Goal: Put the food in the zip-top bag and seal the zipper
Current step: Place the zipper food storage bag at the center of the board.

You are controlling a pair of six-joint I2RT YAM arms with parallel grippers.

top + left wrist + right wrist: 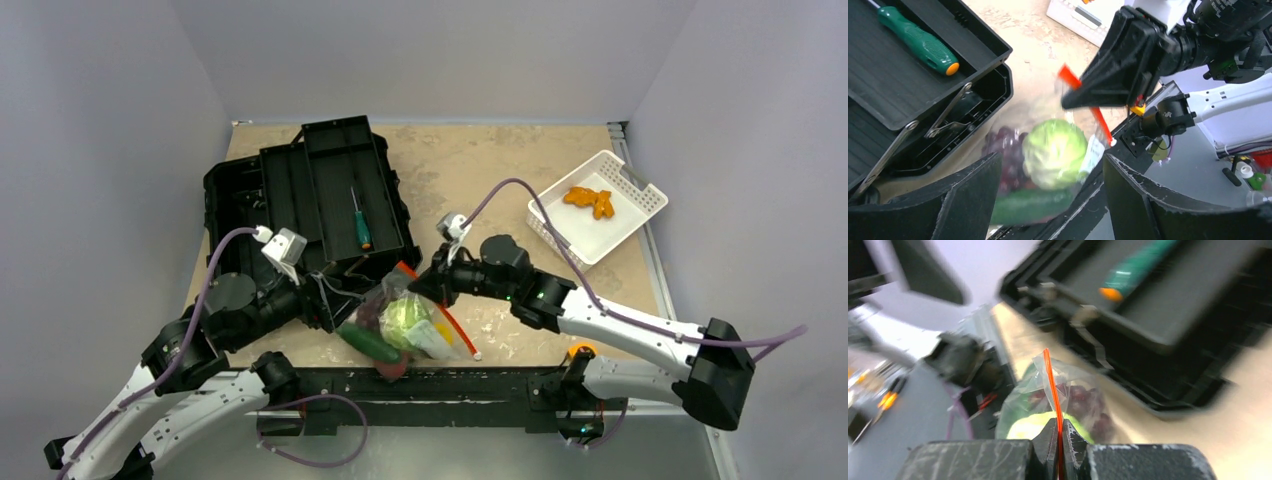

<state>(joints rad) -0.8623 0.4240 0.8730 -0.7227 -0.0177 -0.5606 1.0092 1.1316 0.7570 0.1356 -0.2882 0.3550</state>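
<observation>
Right claw [1059, 434] pinches zipper [1051, 385] — mottled tan table [480, 160], grey walls [110, 120].

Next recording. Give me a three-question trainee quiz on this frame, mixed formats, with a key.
1. True or false: the right hand is shut on the zipper of the zip-top bag.
2. Where does the green-handled screwdriver lie? A: in the black toolbox tray. B: inside the bag. C: in the right hand.
3. Fill in: the pale green food seen through the bag is a ____.
Key: 1 true; 2 A; 3 cabbage.
</observation>
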